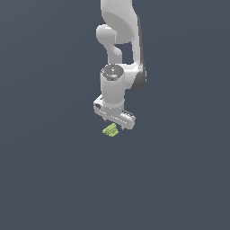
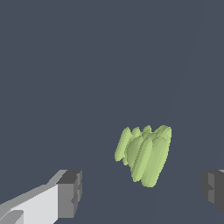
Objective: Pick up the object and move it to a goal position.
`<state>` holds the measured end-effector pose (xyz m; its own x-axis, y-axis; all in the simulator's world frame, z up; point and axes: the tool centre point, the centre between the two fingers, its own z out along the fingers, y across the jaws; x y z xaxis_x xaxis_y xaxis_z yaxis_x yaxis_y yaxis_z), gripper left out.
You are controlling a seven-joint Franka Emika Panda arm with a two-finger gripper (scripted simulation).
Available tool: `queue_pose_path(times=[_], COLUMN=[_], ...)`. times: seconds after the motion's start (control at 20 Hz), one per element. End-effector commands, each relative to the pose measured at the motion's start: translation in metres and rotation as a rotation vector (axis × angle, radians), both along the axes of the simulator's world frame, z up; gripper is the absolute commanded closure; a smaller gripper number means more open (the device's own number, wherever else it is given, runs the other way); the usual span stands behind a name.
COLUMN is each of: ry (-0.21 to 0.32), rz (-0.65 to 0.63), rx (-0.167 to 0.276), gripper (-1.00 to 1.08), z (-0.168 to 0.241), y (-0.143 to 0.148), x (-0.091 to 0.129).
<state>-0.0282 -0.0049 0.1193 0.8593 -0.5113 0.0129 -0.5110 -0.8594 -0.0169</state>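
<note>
Nearest in the wrist view we count two dark grey, blocky fingertips (image 2: 70,194) of the gripper (image 2: 142,194), spread wide apart with nothing between them. Just beyond lies the one object (image 2: 144,154), a yellow-green bundle of rounded, ridged segments, touching neither fingertip. In the exterior view we see one smooth white arm (image 1: 117,49) hanging over it, the object just below the gripper on a flat, plain slate-grey surface (image 1: 54,179).

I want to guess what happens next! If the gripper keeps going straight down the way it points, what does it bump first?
Probably the yellow-green object. The open gripper points down at it, though depth is hard to judge.
</note>
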Motion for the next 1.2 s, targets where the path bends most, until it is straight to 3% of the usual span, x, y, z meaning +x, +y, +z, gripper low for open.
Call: queue_pose_path(times=[0.0, 0.55, 1.15], ry=[0.005, 0.019, 0.021], rz=[-0.076, -0.281, -0.306], rx=[0.0, -0.004, -0.005], gripper=[-0.92, -0.92, -0.92], z=[-0.009, -0.034, -0.045], y=[-0.004, -0.016, -0.018], x=[-0.006, -0.023, -0.026])
